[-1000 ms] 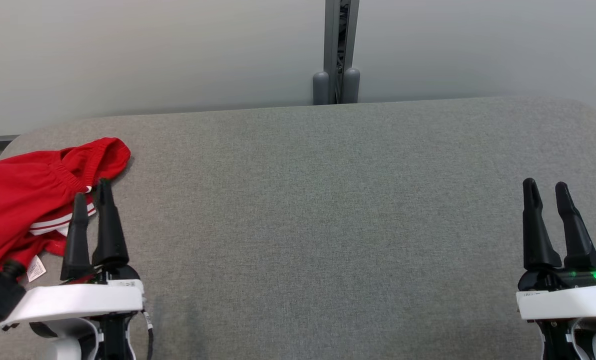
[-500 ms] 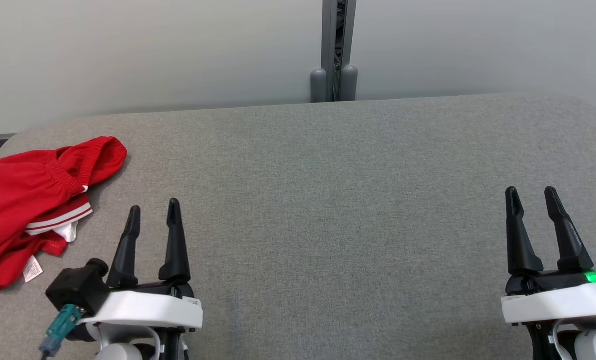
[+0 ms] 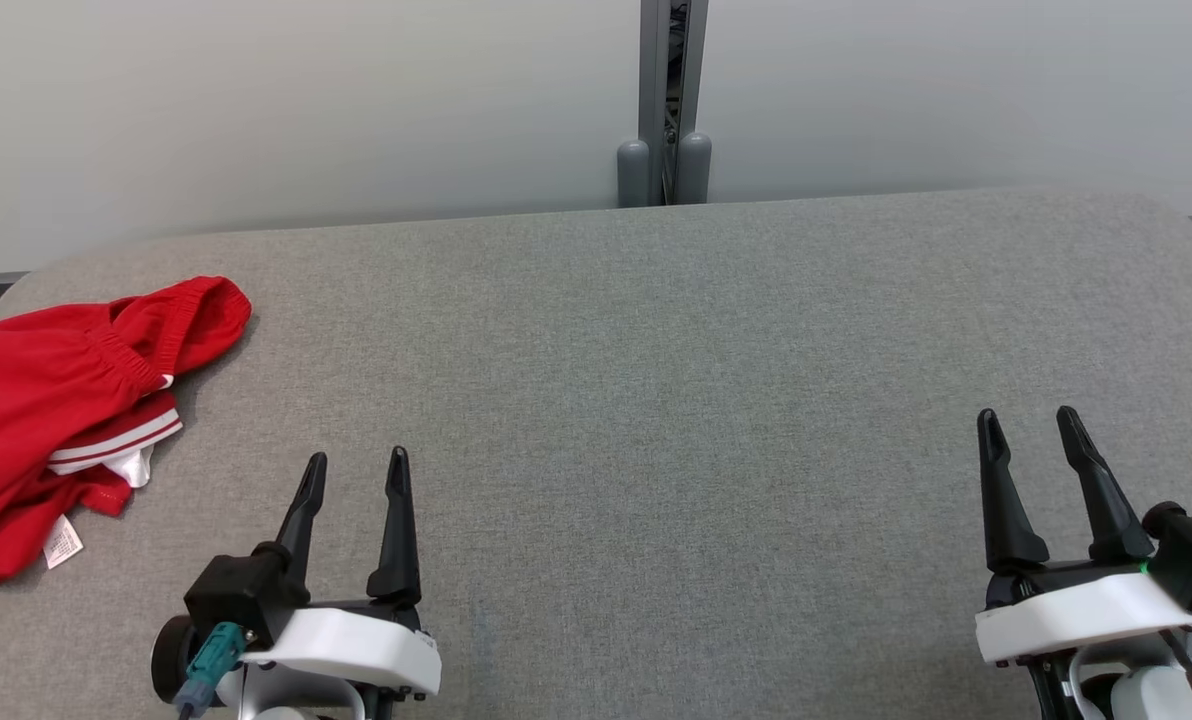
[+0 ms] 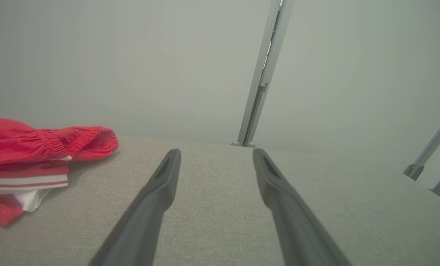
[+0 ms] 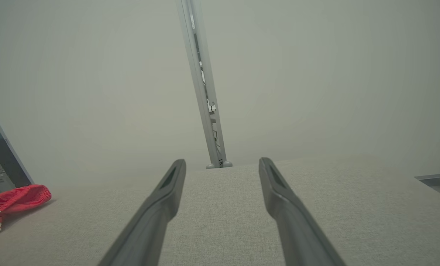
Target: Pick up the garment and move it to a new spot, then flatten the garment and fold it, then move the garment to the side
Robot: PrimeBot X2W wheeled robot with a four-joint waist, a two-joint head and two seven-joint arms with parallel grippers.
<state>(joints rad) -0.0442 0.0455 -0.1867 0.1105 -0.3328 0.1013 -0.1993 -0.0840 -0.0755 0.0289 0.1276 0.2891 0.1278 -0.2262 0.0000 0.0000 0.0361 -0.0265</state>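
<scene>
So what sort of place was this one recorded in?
Most likely a lab or office test bay, not a home: a grey fabric-covered table stands in front of plain pale partition panels joined by a metal post, with a red garment lying at its left edge.

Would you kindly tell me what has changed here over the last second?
The left claw drew away from the red garment, rightward and back toward the robot, open and empty. The right claw eased back and slightly left, also open. The garment lies unmoved at the left end of the grey table.
</scene>
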